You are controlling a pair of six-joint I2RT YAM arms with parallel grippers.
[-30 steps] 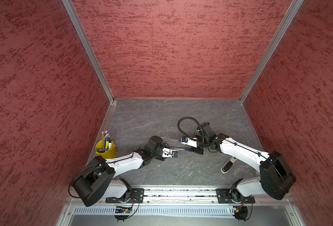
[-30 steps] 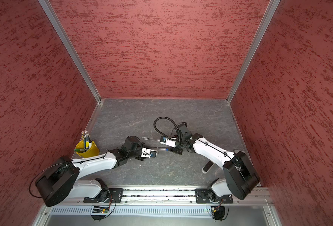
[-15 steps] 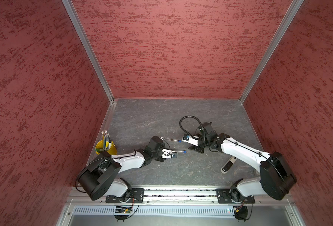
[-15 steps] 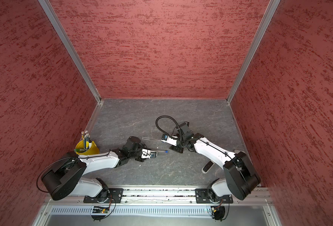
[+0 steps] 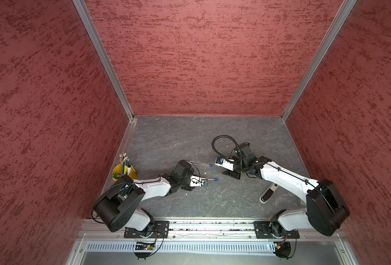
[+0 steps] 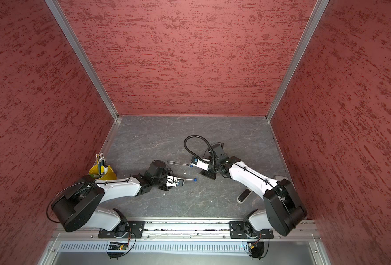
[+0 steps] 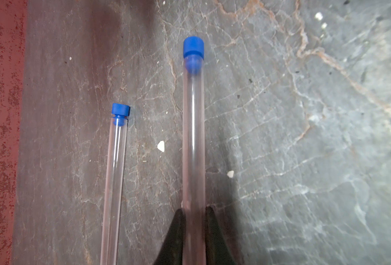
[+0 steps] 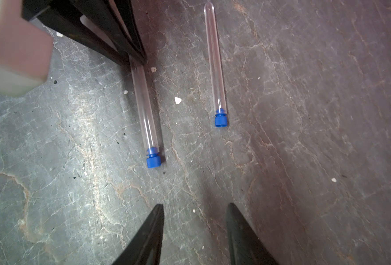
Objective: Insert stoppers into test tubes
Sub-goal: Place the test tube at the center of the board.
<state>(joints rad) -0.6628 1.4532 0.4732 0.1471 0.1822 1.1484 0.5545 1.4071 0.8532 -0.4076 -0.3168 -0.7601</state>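
Observation:
My left gripper (image 7: 194, 210) is shut on a clear test tube (image 7: 193, 137) near its closed end and holds it just above the floor. A blue stopper (image 7: 193, 47) sits in that tube's mouth. In both top views this tube (image 5: 209, 179) (image 6: 188, 179) sticks out toward the right arm. The other test tube (image 8: 215, 64) lies flat on the floor beside it, with a blue stopper (image 8: 220, 120) in its mouth too. My right gripper (image 8: 194, 206) stands open and empty, a short way back from the held tube's stopper (image 8: 153, 160).
A yellow cup of pencils (image 5: 124, 171) stands by the left wall. A black-and-white oblong device (image 5: 268, 193) lies under the right arm. Small white specks (image 7: 160, 146) dot the grey stone floor. Red walls close in three sides.
My right gripper has drawn back from the end of the held tube, and the blue stopper stays in the tube's mouth. The left arm has lowered its gripper; its grip is unchanged.

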